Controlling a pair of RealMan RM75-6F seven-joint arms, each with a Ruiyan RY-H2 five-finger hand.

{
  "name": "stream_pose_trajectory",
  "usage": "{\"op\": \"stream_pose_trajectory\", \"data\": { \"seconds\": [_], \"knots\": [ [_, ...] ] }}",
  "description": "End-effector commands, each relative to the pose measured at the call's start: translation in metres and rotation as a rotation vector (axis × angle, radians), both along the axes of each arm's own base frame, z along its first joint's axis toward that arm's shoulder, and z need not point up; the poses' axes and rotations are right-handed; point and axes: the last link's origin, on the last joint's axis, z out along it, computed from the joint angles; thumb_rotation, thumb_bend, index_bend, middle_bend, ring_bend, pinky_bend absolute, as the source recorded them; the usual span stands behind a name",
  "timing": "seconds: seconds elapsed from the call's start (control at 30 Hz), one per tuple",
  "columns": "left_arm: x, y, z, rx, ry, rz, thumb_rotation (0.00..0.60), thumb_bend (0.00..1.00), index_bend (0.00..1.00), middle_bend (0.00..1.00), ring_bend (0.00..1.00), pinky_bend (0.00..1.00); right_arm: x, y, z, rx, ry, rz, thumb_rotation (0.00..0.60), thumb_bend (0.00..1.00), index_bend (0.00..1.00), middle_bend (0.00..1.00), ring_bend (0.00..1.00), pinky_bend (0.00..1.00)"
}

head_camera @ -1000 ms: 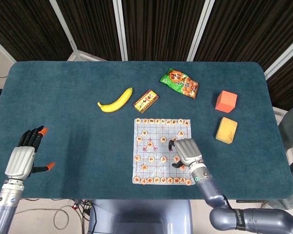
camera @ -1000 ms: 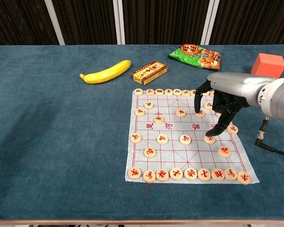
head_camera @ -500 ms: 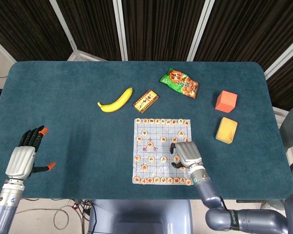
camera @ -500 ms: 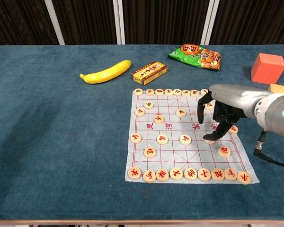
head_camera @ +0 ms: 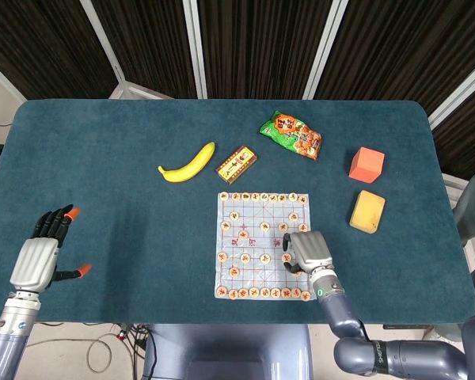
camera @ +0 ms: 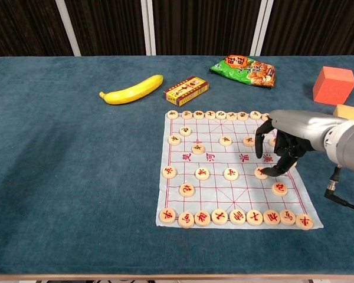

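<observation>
So the right hand (camera: 278, 150) is hovering low over the right side of the white paper xiangqi board (camera: 207, 158), which sits near the front edge of the dark teal felt tabletop (head_camera: 111, 158), a bit right of centre. Its fingers are curled downward, and the thumb tip touches a round wooden chess piece with a red character (camera: 260, 173) near the board's right edge, roughly in the middle rows. I honestly can't tell whether it's actually pinching that piece or just resting a fingertip on it; nothing looks lifted. Another loose piece (camera: 279, 188) lies just beside it toward the front, and a full row of pieces lines the board's front edge.

The left hand (head_camera: 41, 255) is way over by the front left corner of the tabletop, well apart from everything, fingers spread and holding nothing.

Toward the back of the board there's a yellow banana (head_camera: 188, 163) and a small red-and-yellow cardboard box (head_camera: 237, 164) just beside it. A green snack bag (head_camera: 291, 135) lies further back. Near the right edge sit an orange-red cube (head_camera: 366, 164) and a yellow sponge block (head_camera: 367, 210), close together.
</observation>
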Motion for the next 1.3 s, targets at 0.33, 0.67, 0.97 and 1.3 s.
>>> {"op": "stream_pose_trajectory", "data": {
  "seconds": [0.33, 0.67, 0.97, 1.3],
  "knots": [
    [0.000, 0.001, -0.001, -0.002, -0.005, 0.003, 0.600, 0.00, 0.00, 0.00, 0.00, 0.00, -0.001, -0.002, -0.006, -0.011, 0.023, -0.015, 0.600, 0.35, 0.49, 1.00, 1.00, 1.00],
    [0.000, 0.001, -0.001, -0.005, -0.008, 0.004, 0.600, 0.00, 0.00, 0.00, 0.00, 0.00, -0.005, -0.001, -0.013, 0.000, 0.034, -0.035, 0.600, 0.35, 0.49, 1.00, 1.00, 1.00],
    [0.000, 0.001, -0.001, -0.003, -0.010, 0.007, 0.600, 0.00, 0.00, 0.00, 0.00, 0.00, -0.006, -0.001, -0.016, -0.006, 0.029, -0.039, 0.600, 0.35, 0.49, 1.00, 1.00, 1.00],
    [0.000, 0.001, 0.000, -0.003, -0.012, 0.008, 0.600, 0.00, 0.00, 0.00, 0.00, 0.00, -0.011, -0.001, -0.019, -0.009, 0.034, -0.045, 0.600, 0.35, 0.49, 1.00, 1.00, 1.00]
  ]
}}
